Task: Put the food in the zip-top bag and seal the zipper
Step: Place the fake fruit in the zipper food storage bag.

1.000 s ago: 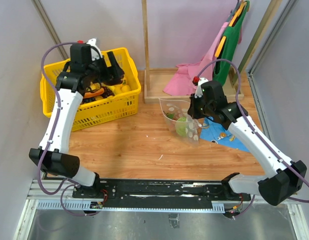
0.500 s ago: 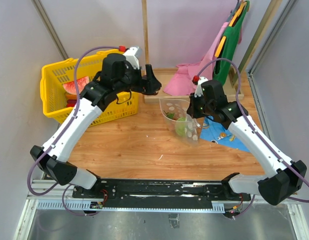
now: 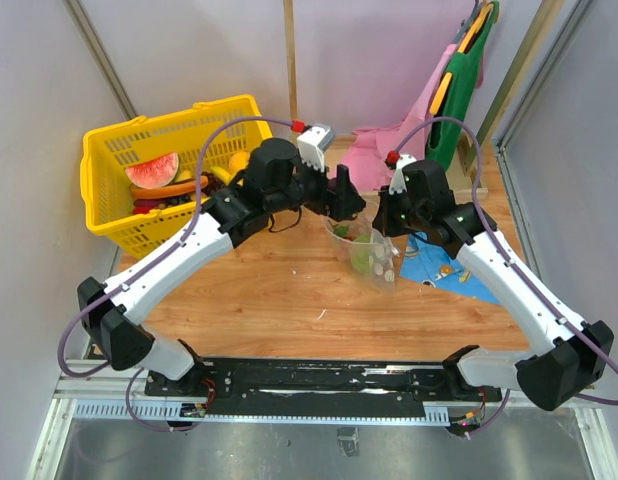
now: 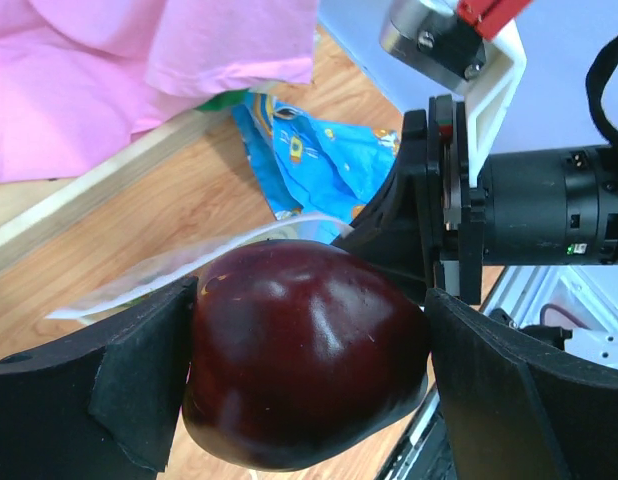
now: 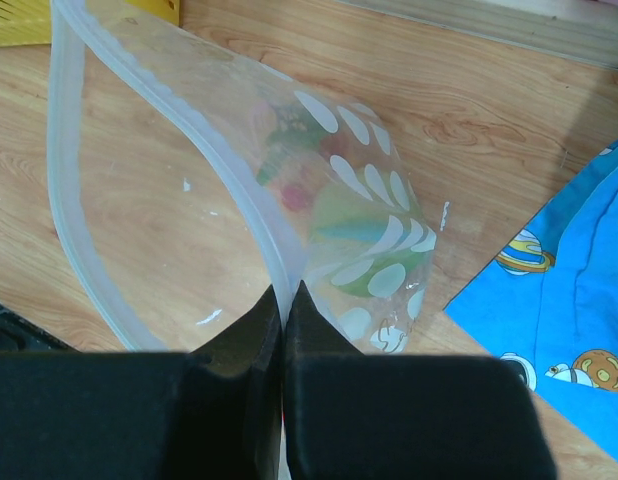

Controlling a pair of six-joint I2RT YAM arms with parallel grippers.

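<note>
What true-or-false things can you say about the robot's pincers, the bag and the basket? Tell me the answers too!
1. The left pincer holds a purple fruit. True.
2. The right pincer is open and holds nothing. False: it is shut on the bag, pinching its mouth edge.
3. The bag has nothing in it. False: a green food shows inside it.
4. A watermelon slice lies in the yellow basket. True.
5. The blue cloth is in the basket. False: it lies on the table, beside the bag.
</note>
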